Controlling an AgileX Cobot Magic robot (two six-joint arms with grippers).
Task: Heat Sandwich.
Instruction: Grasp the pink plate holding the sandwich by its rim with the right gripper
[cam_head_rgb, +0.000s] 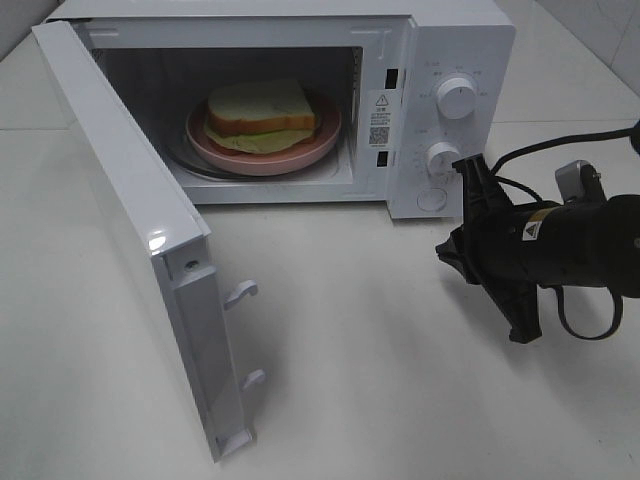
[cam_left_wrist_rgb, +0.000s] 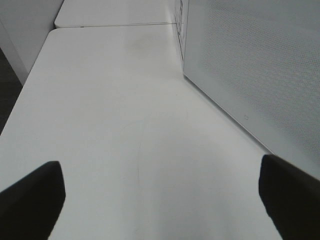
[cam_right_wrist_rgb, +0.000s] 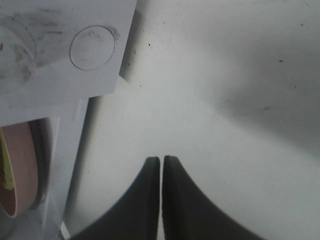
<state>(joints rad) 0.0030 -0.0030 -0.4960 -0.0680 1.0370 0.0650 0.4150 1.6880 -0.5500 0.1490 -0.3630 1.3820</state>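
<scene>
Your sandwich (cam_head_rgb: 262, 108) sits on the pink plate (cam_head_rgb: 300, 160) inside the microwave (cam_head_rgb: 470, 40), door (cam_head_rgb: 120, 200) wide open. Right claw (cam_right_wrist_rgb: 161, 160) is pinched shut, empty, below the dials (cam_head_rgb: 458, 98); left claw (cam_left_wrist_rgb: 160, 195), spread wide and empty, is nearer the door's outer face

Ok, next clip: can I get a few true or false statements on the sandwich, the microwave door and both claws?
1. The sandwich lies on a pink plate inside the microwave. True.
2. The door is closed. False: it stands swung wide open.
3. The right claw is shut and holds nothing. True.
4. The left claw is shut on the plate. False: it is open and holds nothing.
</scene>
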